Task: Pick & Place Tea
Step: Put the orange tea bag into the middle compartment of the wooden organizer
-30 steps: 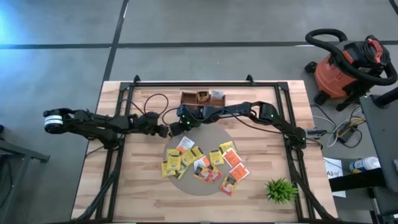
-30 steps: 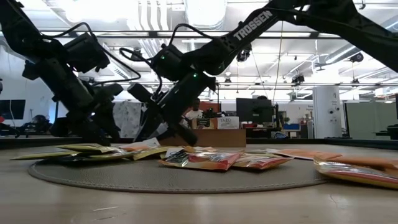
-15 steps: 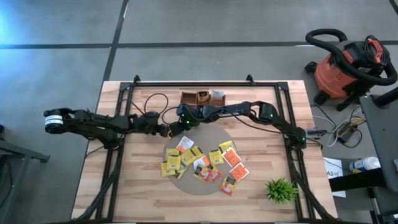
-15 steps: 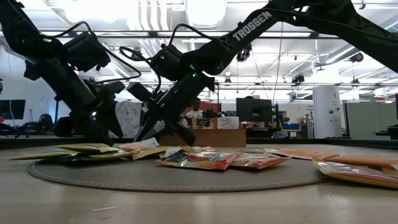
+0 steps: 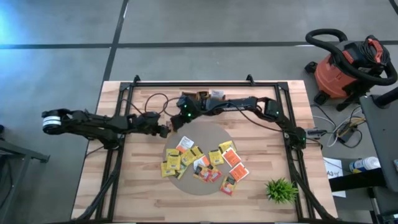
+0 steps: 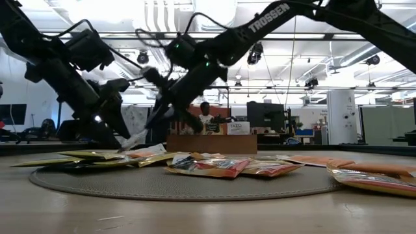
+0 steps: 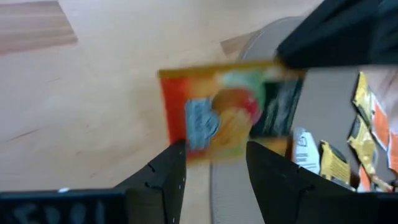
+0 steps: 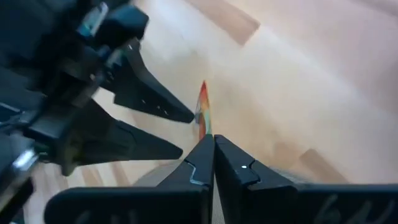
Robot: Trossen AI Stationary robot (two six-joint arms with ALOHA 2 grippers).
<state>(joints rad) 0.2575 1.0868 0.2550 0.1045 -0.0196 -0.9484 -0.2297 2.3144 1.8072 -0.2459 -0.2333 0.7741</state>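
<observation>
White TROSSEN lettering (image 6: 270, 15) on the right arm, right gripper (image 8: 213, 144) pinched shut on an orange-red tea packet (image 7: 227, 116) above bare tabletop (image 5: 140, 165), left gripper (image 7: 211, 168) spread open just beneath, remaining packets (image 5: 203, 163) on round mat (image 5: 219, 132)

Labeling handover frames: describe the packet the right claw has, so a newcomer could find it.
On the wooden table, look just past the far-left edge of the round grey mat, where the two arms meet. The packet is pinched edge-on in the shut right claw, facing the open left claw. Unlike the tea packets lying on the mat, it is lifted off the surface.
</observation>
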